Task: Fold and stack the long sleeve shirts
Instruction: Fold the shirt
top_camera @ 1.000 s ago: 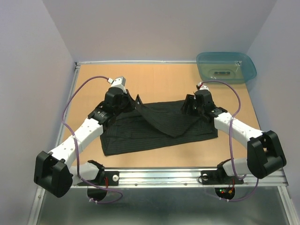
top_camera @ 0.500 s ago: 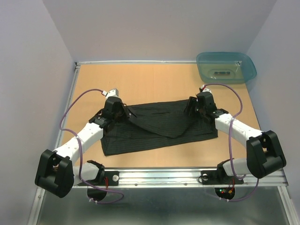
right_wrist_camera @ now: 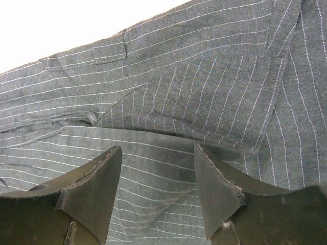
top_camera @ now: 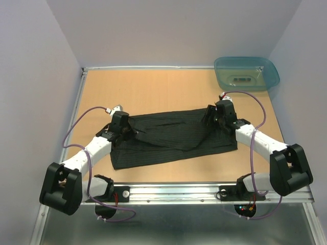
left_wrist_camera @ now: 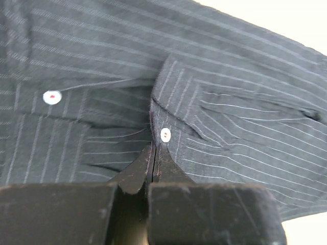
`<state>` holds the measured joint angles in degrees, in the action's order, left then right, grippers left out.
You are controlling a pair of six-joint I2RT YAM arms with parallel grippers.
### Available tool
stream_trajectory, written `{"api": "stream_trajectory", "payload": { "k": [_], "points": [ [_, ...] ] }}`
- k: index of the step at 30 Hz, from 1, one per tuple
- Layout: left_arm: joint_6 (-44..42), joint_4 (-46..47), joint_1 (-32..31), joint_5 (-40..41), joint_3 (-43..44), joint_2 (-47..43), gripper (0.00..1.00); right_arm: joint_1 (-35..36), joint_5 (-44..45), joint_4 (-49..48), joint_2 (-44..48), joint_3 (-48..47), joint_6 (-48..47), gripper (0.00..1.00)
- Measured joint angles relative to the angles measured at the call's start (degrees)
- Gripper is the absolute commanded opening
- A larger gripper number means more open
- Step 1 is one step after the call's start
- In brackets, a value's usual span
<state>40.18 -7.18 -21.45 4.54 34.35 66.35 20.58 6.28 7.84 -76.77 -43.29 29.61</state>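
Left pincer (left_wrist_camera: 153,155) lower, tight on shirt (top_camera: 173,135)

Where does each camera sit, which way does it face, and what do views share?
Top external: above and behind the robot, looking down on the table; left arm, right arm, black shirt, teal tub.
Left wrist: on the left arm, past the shut left gripper pinching the shirt's buttoned edge.
Right wrist: on the right arm, past the open right gripper onto the shirt.
All show the shirt.

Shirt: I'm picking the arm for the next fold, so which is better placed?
Left, probably: the left gripper is shut on the shirt edge beside a button, while the right gripper hangs open above it, holding nothing.
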Motion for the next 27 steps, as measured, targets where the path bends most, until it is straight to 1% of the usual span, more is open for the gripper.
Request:
{"api": "stream_trajectory", "payload": {
  "k": [12, 19, 27],
  "points": [
    [1.3, 0.7, 5.6, -0.8, -5.6, -2.6, 0.00, -0.3, -0.3, 0.8, 2.1, 0.0, -0.3, 0.64],
    [2.1, 1.4, 6.6, -1.5, -7.8, -3.3, 0.00, -0.3, -1.5, 0.8, 3.3, 0.0, -0.9, 0.64],
    [1.5, 1.5, 7.3, -2.3, -7.9, -4.0, 0.00, -0.3, -0.8, 0.8, 3.3, 0.0, -0.5, 0.64]
  ]
}}
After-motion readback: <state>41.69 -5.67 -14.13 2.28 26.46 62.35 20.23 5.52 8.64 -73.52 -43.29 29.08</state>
